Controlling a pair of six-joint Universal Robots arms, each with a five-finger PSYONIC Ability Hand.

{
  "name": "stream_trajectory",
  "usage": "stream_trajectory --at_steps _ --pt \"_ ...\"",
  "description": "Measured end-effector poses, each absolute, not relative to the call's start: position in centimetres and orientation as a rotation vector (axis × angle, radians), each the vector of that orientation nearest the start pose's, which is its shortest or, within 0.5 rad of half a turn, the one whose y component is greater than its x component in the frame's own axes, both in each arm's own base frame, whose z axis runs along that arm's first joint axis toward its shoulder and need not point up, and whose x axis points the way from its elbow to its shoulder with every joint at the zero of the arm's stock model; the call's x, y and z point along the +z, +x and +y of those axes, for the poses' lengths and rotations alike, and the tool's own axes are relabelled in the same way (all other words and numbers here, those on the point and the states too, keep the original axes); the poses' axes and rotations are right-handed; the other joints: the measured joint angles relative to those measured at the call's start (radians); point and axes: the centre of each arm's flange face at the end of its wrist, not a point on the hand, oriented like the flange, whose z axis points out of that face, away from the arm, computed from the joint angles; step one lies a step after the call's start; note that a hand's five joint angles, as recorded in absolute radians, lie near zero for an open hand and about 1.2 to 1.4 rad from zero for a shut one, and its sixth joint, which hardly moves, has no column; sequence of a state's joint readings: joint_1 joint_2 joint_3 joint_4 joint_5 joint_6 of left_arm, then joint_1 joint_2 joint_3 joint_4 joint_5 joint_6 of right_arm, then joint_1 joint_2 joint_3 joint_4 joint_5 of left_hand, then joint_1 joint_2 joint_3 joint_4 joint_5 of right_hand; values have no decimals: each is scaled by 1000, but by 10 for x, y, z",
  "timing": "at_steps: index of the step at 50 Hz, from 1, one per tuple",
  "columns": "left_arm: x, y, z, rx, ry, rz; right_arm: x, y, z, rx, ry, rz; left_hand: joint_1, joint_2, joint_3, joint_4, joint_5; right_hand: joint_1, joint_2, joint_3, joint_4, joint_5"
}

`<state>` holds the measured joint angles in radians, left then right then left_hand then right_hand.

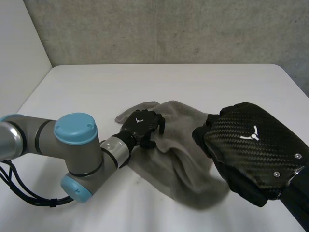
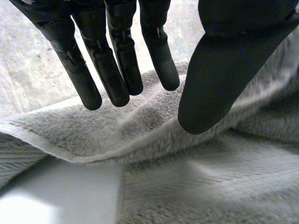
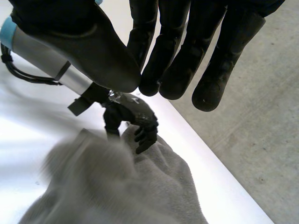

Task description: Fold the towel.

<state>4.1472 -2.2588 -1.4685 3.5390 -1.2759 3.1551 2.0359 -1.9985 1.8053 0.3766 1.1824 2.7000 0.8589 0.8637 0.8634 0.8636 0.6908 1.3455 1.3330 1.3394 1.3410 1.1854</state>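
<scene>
A grey towel (image 1: pixel 178 162) lies crumpled on the white table (image 1: pixel 169 84). My left hand (image 1: pixel 140 126) is over the towel's left part, close to a corner. In its wrist view the fingers (image 2: pixel 117 70) hang fairly straight just above a raised fold of the towel (image 2: pixel 187 177), with the thumb apart and nothing between them. My right hand (image 1: pixel 251 150) is raised above the towel's right side. In the right wrist view its thumb rests against the fingers (image 3: pixel 177 56) with nothing in the pinch. Below them are the towel (image 3: pixel 154 186) and my left hand (image 3: pixel 133 116).
Bare table (image 2: pixel 56 186) shows beside the towel's hemmed edge under my left hand. The table's far edge meets a grey wall (image 1: pixel 169 29). My left arm (image 1: pixel 72 145) lies low across the front left of the table.
</scene>
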Motion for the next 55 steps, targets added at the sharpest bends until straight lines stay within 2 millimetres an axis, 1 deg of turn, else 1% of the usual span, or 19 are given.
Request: stream_trajectory --at_steps 3,7,10,15,18,20,22,23,24,25,26,27,32,36,39,43,49,55 --pt "117 -351 -253 1524 -838 -1885 315 226 -89 -1811 -1251 1802 -140 -148 -147 -149 -150 0 0 0 0 0" --pt "116 -351 -253 1515 -845 -1883 315 223 -100 -1835 -1223 1837 -198 -205 -205 -205 -209 0 0 0 0 0" --pt "116 -351 -253 1516 -846 -1880 316 220 -109 -1853 -1201 1863 -199 -208 -206 -208 -210 0 0 0 0 0" --pt "116 -351 -253 1515 -845 -1882 315 216 -123 -1868 -1172 1890 -85 -90 -94 -94 -99 0 0 0 0 0" --pt "115 -351 -253 1513 -846 -1885 310 215 -132 -1856 -1162 1902 -44 -48 -48 -48 -56 -4 -4 -3 -4 -6" --pt "115 -351 -253 1512 -846 -1886 304 215 -139 -1835 -1156 1916 -26 -30 -29 -30 -37 -70 -61 -65 -68 -88" --pt "115 -350 -253 1514 -846 -1887 292 214 -148 -1788 -1142 1957 -34 -39 -39 -39 -39 -500 -476 -470 -471 -508" --pt "115 -350 -253 1515 -846 -1886 289 214 -150 -1774 -1137 1968 -43 -48 -47 -46 -45 -583 -583 -574 -575 -618" --pt "116 -350 -253 1517 -846 -1885 282 214 -155 -1741 -1123 1994 -63 -63 -63 -64 -63 -753 -752 -728 -726 -774" --pt "116 -351 -254 1520 -845 -1884 276 214 -158 -1709 -1109 2017 -85 -90 -90 -90 -87 -860 -847 -844 -839 -887" --pt "118 -351 -254 1523 -844 -1881 268 214 -161 -1668 -1084 2045 -108 -115 -114 -115 -116 -906 -894 -896 -891 -942" --pt "118 -351 -254 1525 -844 -1879 265 214 -163 -1649 -1071 2057 -120 -128 -127 -128 -129 -916 -900 -907 -902 -955" --pt "124 -351 -257 1544 -840 -1866 229 216 -177 -1478 -882 2172 -220 -227 -227 -228 -232 -919 -900 -913 -912 -968" --pt "125 -351 -258 1551 -840 -1863 207 214 -187 -1439 -770 2240 -242 -251 -251 -249 -254 -918 -900 -913 -912 -966" --pt "124 -351 -258 1554 -848 -1864 195 213 -194 -1426 -722 2279 -261 -269 -269 -269 -273 -918 -900 -913 -912 -963" --pt "119 -351 -258 1567 -888 -1866 175 211 -201 -1363 -679 2341 -308 -316 -315 -316 -320 -915 -898 -910 -909 -928" --pt "112 -350 -258 1605 -986 -1860 154 213 -206 -1243 -633 2395 -397 -405 -405 -406 -412 -888 -898 -882 -883 -886" --pt "108 -350 -258 1636 -1068 -1852 146 217 -208 -1169 -578 2403 -442 -452 -451 -451 -457 -850 -874 -850 -852 -858"
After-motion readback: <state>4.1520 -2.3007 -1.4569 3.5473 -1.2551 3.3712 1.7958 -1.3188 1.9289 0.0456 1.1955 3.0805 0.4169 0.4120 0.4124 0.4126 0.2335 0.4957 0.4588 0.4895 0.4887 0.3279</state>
